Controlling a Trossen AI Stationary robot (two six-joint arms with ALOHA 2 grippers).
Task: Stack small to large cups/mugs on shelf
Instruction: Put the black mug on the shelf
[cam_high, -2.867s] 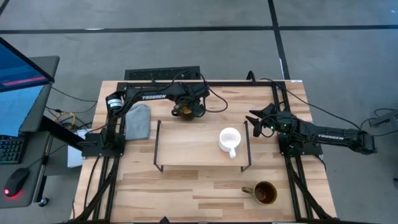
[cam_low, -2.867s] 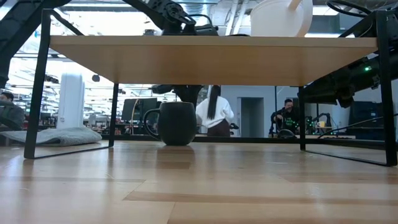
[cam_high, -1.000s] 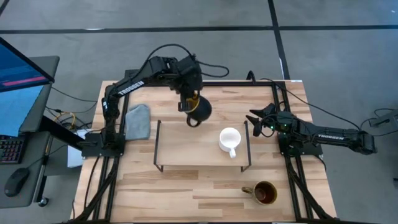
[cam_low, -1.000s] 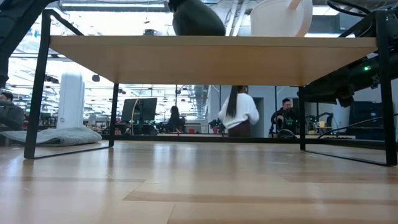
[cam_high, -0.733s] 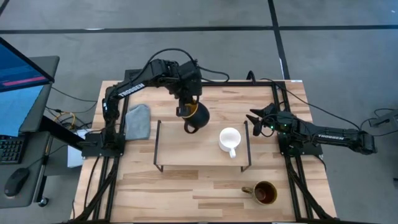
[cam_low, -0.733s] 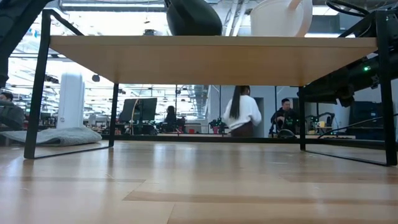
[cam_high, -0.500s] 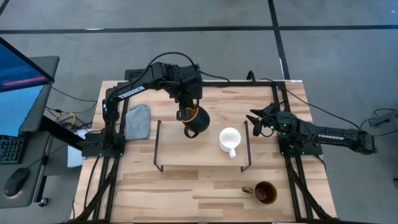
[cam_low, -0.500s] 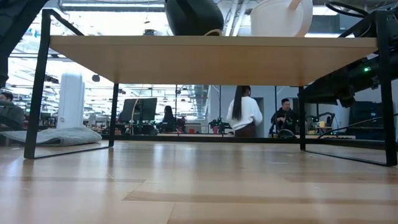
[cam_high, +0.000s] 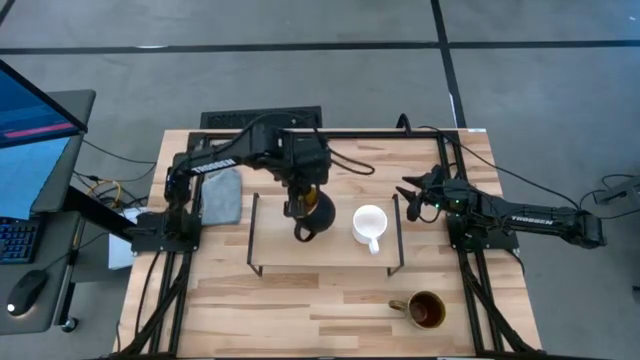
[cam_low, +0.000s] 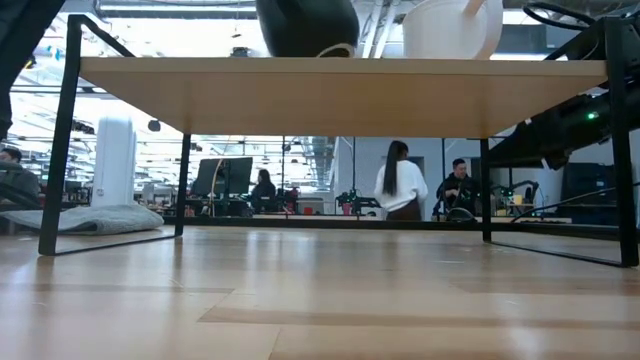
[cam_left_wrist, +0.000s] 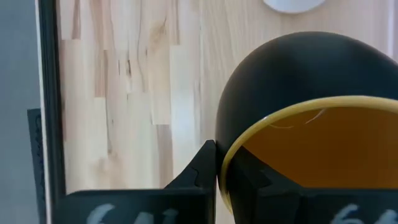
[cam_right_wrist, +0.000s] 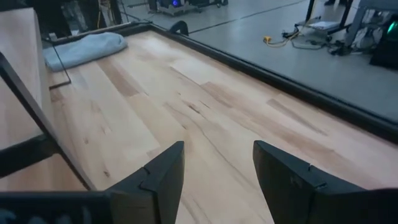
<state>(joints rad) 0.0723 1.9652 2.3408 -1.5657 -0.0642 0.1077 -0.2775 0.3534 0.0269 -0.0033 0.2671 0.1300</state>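
Observation:
The dark mug with the yellow-orange inside (cam_high: 314, 212) hangs in my left gripper (cam_high: 298, 206) low over the left half of the shelf board (cam_high: 330, 250), tilted. It also shows in the low view (cam_low: 305, 27) at the board's top (cam_low: 340, 95). I cannot tell whether it touches the board. The small white mug (cam_high: 369, 225) stands on the board to its right. The olive-brown mug (cam_high: 426, 310) stands on the tabletop near the front right. My right gripper (cam_high: 408, 192) waits open beside the shelf's right end. My left gripper holds the dark mug by its rim (cam_left_wrist: 225, 155), with one finger (cam_left_wrist: 205, 168) outside the wall and the other (cam_left_wrist: 249, 177) inside the yellow hollow. The fingers come from above, pointing down. The mug hangs tilted below them, its dark belly (cam_left_wrist: 292, 68) bulging away from the gripper.
A grey cloth (cam_high: 222, 195) lies on the table left of the shelf. A black flat device (cam_high: 262, 120) sits at the far edge. The shelf's wire legs (cam_low: 62, 140) stand at both ends. People move in the room behind the table (cam_low: 400, 190).
My left gripper has carried the dark mug toward the table's near edge and up. The mug has gone from the tabletop by the shelf's far edge to low over the board, left of the white mug. It has tilted in the hold.

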